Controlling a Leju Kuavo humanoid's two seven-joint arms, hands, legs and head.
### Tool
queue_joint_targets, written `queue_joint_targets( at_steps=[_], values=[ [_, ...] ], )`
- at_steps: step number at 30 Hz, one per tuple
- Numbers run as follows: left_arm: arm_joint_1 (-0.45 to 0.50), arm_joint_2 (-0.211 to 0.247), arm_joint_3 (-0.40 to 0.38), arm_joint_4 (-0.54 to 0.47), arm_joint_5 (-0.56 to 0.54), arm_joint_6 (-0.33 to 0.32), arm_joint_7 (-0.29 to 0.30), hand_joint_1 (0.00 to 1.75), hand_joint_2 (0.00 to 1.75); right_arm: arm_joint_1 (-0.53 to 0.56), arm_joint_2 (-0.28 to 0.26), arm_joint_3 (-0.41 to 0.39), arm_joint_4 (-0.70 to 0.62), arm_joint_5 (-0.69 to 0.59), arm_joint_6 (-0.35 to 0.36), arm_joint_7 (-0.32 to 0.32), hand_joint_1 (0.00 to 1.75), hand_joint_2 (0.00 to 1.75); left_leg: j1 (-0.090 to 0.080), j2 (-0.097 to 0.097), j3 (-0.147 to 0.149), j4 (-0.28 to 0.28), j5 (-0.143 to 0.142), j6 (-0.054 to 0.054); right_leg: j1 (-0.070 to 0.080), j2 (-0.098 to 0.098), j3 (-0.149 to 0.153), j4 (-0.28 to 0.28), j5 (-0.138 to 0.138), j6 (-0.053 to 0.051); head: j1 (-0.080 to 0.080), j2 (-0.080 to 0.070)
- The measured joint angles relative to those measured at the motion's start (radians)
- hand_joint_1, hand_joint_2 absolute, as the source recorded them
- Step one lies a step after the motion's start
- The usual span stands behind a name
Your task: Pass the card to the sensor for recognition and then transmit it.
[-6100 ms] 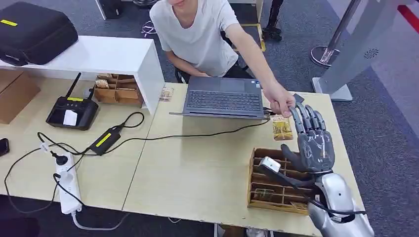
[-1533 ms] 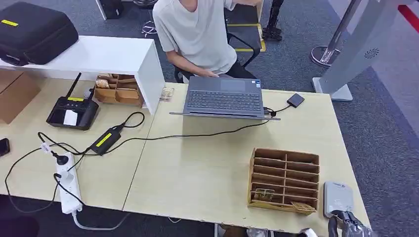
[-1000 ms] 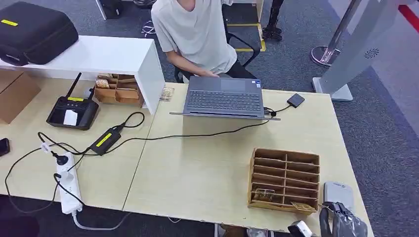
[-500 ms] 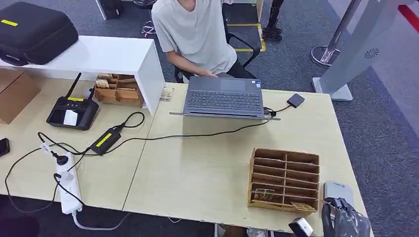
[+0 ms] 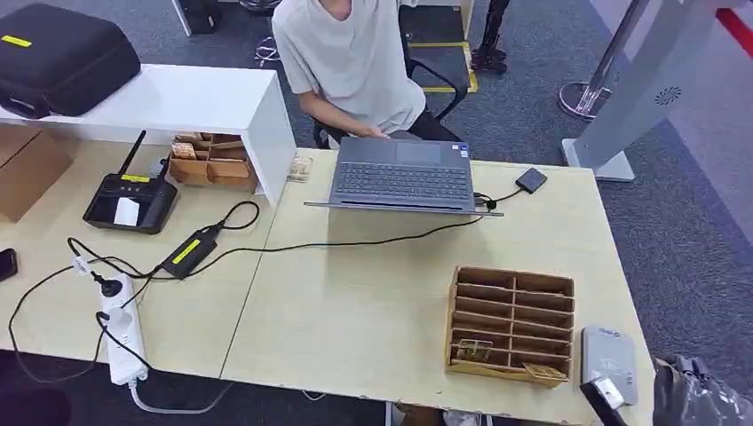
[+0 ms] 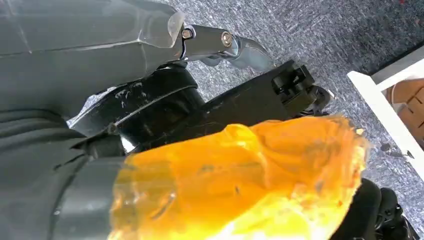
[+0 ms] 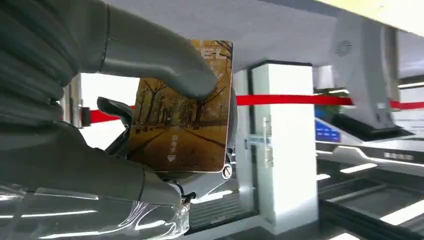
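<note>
Right hand: the right hand [image 7: 100, 135] gripped the card [image 7: 182, 107], its thick grey thumb [image 7: 165, 65] pressed on the card's printed face and the darker fingers behind it; in the head view the hand [image 5: 697, 395] sat at the near right corner of the scene, just off the table's right edge.
Card: the card carried a picture of a tree-lined road in brown and gold tones with an arrow near one end; it stood clear of the table, held in the hand.
Sensor: a grey card reader [image 5: 608, 362] lay flat on the table at its near right corner, just right of the wooden slotted rack [image 5: 512, 321] and just left of the right hand.
Left hand: the left hand [image 6: 75, 55] appeared close up in its wrist view behind an orange blur; it was open.
Table: the light wooden table [image 5: 373, 302] also held an open laptop [image 5: 401, 176] at its far edge, with a cable running left across the top.
Person: a person in a pale T-shirt [image 5: 355, 53] sat behind the laptop.
</note>
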Motion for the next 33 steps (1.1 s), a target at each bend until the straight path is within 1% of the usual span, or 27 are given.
queue_joint_targets(
  at_steps=[2,6,9,18,24,33],
  values=[
    [0.0,-0.001,0.0,0.0,0.0,0.0,0.001,0.0,0.0,-0.005,-0.002,-0.013,0.008,0.004,0.0,0.006,1.75,1.75,0.0,0.0,0.0,0.0,0.0,0.0,0.0,0.0,0.0,0.0,0.0,0.0,0.0,0.0],
    [-0.001,-0.001,0.0,0.0,0.001,0.0,0.001,0.0,0.0,-0.008,-0.012,-0.023,0.035,0.015,0.0,0.046,1.75,1.75,0.0,0.0,0.0,0.0,0.0,0.0,0.0,0.0,0.0,0.0,0.0,0.0,0.0,0.0],
    [-0.001,-0.001,0.0,0.0,0.004,0.0,0.003,0.0,0.0,-0.009,-0.017,-0.027,0.056,0.031,0.0,0.059,1.75,1.75,0.0,0.0,0.0,0.0,0.0,0.0,0.0,0.0,0.0,0.0,0.0,0.0,0.0,0.0],
    [-0.002,-0.001,0.0,0.0,0.011,0.0,0.003,0.0,0.0,-0.009,-0.018,-0.035,0.09,0.022,0.0,0.037,1.75,1.75,0.0,0.0,0.0,0.0,0.0,0.0,0.0,0.0,0.0,0.0,0.0,0.0,0.0,0.0],
    [-0.002,-0.001,0.0,0.0,0.008,0.0,0.005,0.0,0.0,-0.013,-0.013,-0.035,0.098,0.002,0.0,-0.001,1.75,1.75,0.0,0.0,0.0,0.0,0.0,0.0,0.0,0.0,0.0,0.0,0.0,0.0,0.0,0.0],
    [-0.005,-0.002,0.0,0.0,0.006,-0.002,0.016,0.0,0.0,-0.032,0.0,-0.035,0.112,0.002,0.0,-0.006,1.75,1.75,0.0,0.0,0.0,0.0,0.0,0.0,0.0,0.0,0.0,0.0,0.0,0.0,0.0,0.0]
  ],
)
